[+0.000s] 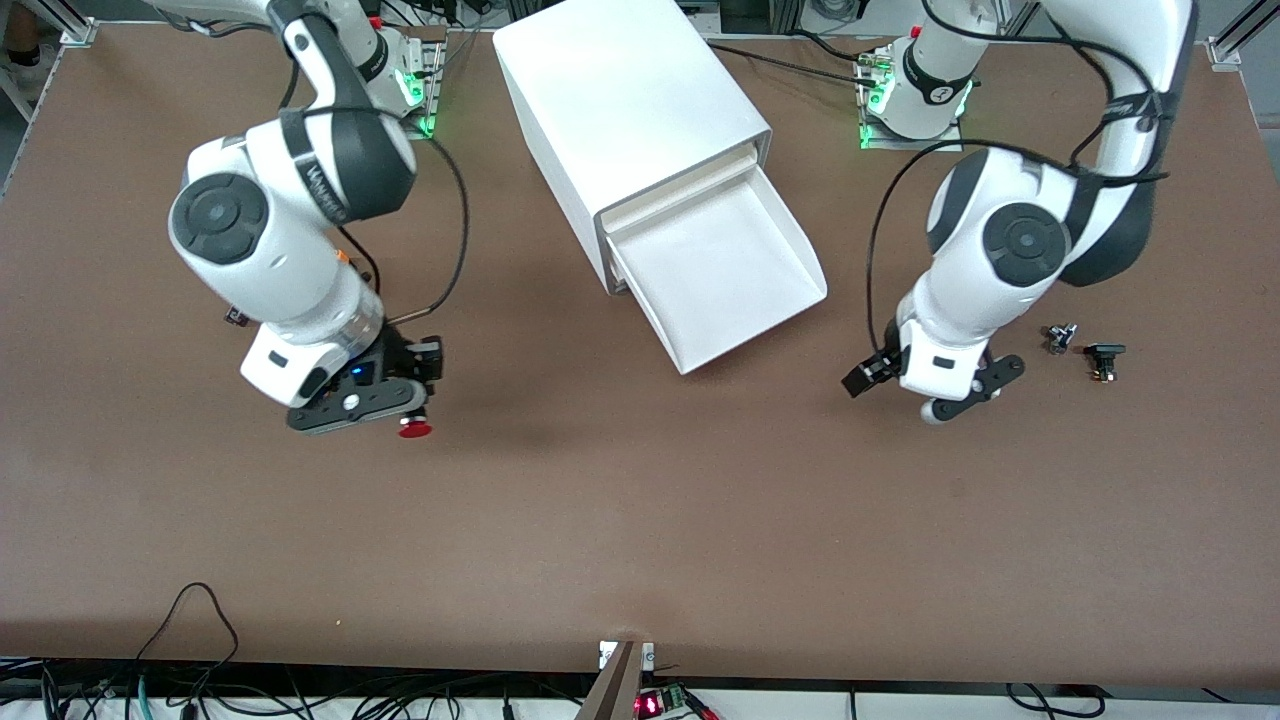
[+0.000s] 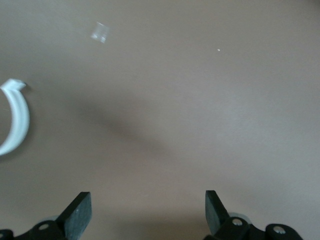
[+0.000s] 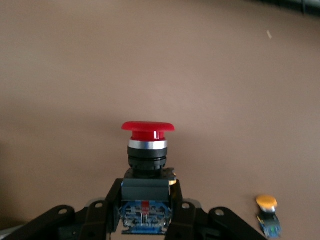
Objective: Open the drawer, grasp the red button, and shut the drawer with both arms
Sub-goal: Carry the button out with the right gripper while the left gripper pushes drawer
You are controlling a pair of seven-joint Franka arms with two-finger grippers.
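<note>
The drawer (image 1: 765,325), the top one of the white cabinet (image 1: 620,90), stands pulled far out, and its inside looks empty. My right gripper (image 1: 405,415) is shut on the black body of the button (image 1: 415,429), over bare table toward the right arm's end. In the right wrist view the red cap (image 3: 148,127) points away from the gripper (image 3: 146,200), above the table top. My left gripper (image 1: 925,385) is open and empty over the table beside the drawer's front, toward the left arm's end. Its fingertips (image 2: 80,212) show wide apart over bare brown table.
Two small black parts (image 1: 1060,337) (image 1: 1103,358) lie on the table toward the left arm's end. A button with an orange-yellow cap (image 3: 266,202) lies on the table near the right gripper. A white curved edge (image 2: 17,120) shows in the left wrist view.
</note>
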